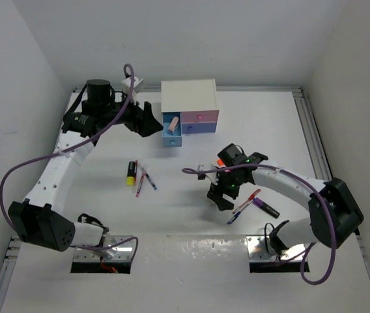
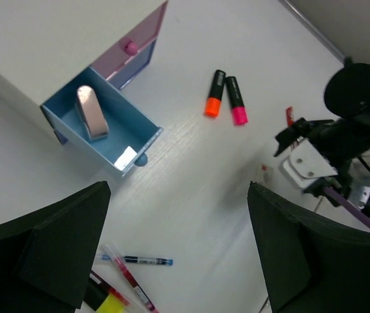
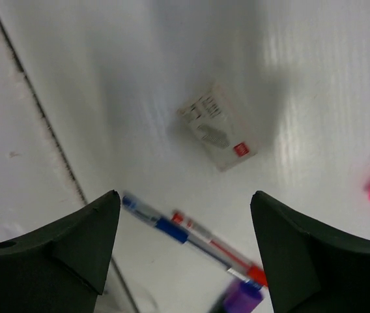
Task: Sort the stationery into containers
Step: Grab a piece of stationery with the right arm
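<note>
L hand [image 2: 180, 244] open, empty, left of cabinet [image 1: 188, 96]; its light-blue drawer [image 2: 116, 130] out, eraser [image 2: 92, 112] inside. R hand [image 3: 185, 241] open over 2nd eraser [image 3: 217, 126], front-right of cabinet.

surface: white table [image 1: 185, 202] | back: white cabinet [image 1: 189, 96] | left: yellow highlighter [image 1: 131, 172] beside red pen [image 1: 137, 184] and blue pen [image 1: 150, 181] | middle: orange highlighter [image 2: 215, 93], pink highlighter [image 2: 236, 100] side by side | right: eraser [image 3: 217, 125], second blue pen [image 3: 156, 222], second red pen [image 3: 217, 248], purple highlighter [image 1: 265, 207]

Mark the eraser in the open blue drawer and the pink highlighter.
eraser [image 2: 91, 112]: left wrist view, middle of its top face.
pink highlighter [image 2: 236, 100]: left wrist view, mid-body.
</note>
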### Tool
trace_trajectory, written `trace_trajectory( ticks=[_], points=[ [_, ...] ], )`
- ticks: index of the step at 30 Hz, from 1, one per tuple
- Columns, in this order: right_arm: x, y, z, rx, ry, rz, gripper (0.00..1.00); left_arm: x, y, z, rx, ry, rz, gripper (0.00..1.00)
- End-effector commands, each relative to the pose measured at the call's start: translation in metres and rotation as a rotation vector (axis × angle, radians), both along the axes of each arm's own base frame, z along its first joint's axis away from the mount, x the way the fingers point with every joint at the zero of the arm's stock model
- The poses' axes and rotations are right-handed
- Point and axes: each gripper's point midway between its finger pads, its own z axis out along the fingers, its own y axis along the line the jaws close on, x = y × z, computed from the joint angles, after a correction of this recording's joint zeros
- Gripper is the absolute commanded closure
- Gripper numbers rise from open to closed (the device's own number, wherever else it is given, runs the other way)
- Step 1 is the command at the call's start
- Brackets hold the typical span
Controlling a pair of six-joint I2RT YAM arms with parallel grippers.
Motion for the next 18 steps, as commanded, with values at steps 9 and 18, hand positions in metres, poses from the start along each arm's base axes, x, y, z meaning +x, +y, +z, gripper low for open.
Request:
trace_trajectory(
  ticks=[9, 18],
  points=[
    [0.048, 0.042, -0.021, 0.025, -0.310, 0.208, 0.19, -0.025, 0.020, 0.003, -0.186, 0.030, -0.034, 0.07],
    [0.042, 0.031, -0.050, -0.052, -0.311, 0.300, 0.23, -0.016, 0.032, -0.003, -0.204, 0.055, -0.013, 0.07]
  ],
)
